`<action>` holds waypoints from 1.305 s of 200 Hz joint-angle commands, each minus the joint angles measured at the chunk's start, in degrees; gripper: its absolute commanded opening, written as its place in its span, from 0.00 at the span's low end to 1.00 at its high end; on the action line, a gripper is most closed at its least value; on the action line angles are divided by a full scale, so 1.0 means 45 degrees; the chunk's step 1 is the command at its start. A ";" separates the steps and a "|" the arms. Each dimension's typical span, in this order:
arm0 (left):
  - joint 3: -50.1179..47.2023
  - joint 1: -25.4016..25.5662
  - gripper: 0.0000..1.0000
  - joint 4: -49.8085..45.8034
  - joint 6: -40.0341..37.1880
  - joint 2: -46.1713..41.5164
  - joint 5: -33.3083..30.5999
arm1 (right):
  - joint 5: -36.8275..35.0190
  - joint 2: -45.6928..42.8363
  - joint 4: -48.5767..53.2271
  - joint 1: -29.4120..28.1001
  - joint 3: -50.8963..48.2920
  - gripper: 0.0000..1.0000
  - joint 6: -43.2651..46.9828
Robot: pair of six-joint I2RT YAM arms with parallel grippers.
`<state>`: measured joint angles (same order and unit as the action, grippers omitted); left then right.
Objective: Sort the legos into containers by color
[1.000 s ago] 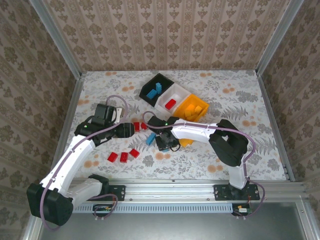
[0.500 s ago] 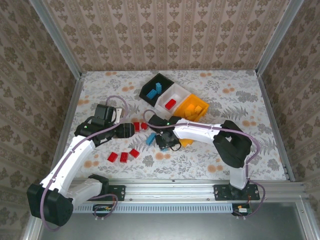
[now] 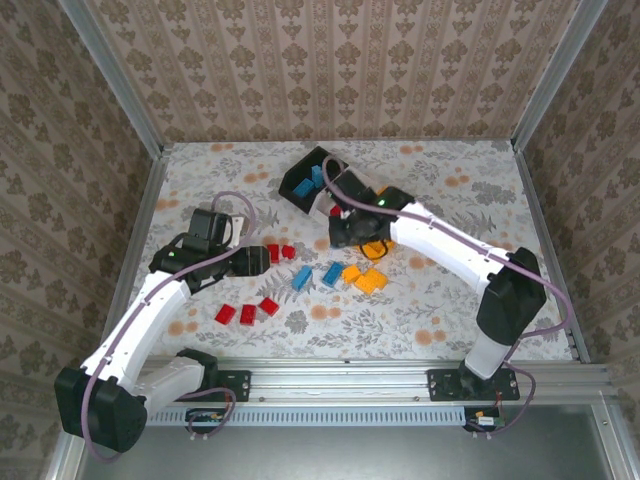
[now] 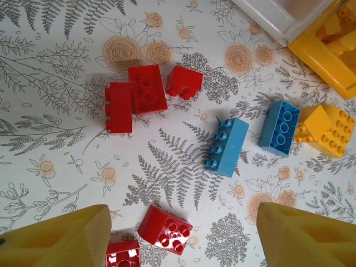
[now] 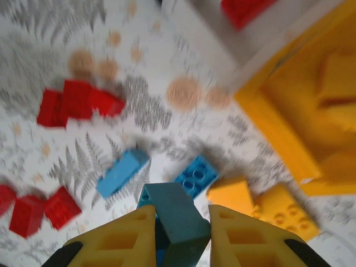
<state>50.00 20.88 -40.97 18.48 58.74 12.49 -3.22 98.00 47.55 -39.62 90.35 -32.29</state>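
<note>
My right gripper [image 5: 181, 233] is shut on a blue lego [image 5: 177, 218] and hangs above the table near the bins [image 3: 355, 232]. Below it lie two blue legos [image 5: 123, 172] [image 5: 194, 176] and two orange legos [image 5: 231, 194] [image 5: 281, 214]. My left gripper [image 4: 183, 245] is open, well above two red legos [image 4: 165, 229] [image 4: 122, 255]. Ahead of it lie a cluster of red legos [image 4: 139, 94], two blue ones [image 4: 226, 147] and two orange ones [image 4: 325, 129]. The black container [image 3: 300, 180] holds blue legos, the white container [image 5: 245, 33] a red one, and the orange container [image 5: 311, 111] orange ones.
Three more red legos [image 3: 247, 313] lie near the front left of the table. The right arm reaches over the white and orange containers and hides parts of them in the top view. Metal frame rails [image 3: 400, 375] and patterned walls enclose the table.
My right gripper has risen from the loose legos with the blue lego in it and moved back toward the containers, uncovering blue and orange legos. The left arm has stayed put.
</note>
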 commanded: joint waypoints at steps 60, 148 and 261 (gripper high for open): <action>-0.0372 -0.0110 0.71 -0.0006 0.0550 -0.0254 0.0571 | 0.1597 0.5087 -0.1088 0.2371 0.6491 0.26 0.2416; -0.1169 0.0371 0.72 0.0156 0.1229 -0.0595 0.0878 | 0.0844 1.0776 -0.2033 0.3176 1.3699 0.40 0.2512; -0.0417 0.1907 0.76 0.0693 0.1208 0.0765 -0.0087 | 0.2172 0.5453 -0.0798 0.3012 0.9449 0.67 0.2869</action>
<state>45.91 27.92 -39.09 23.64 60.60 13.91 3.44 135.92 40.62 -24.34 141.03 -20.88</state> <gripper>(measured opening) 0.758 0.669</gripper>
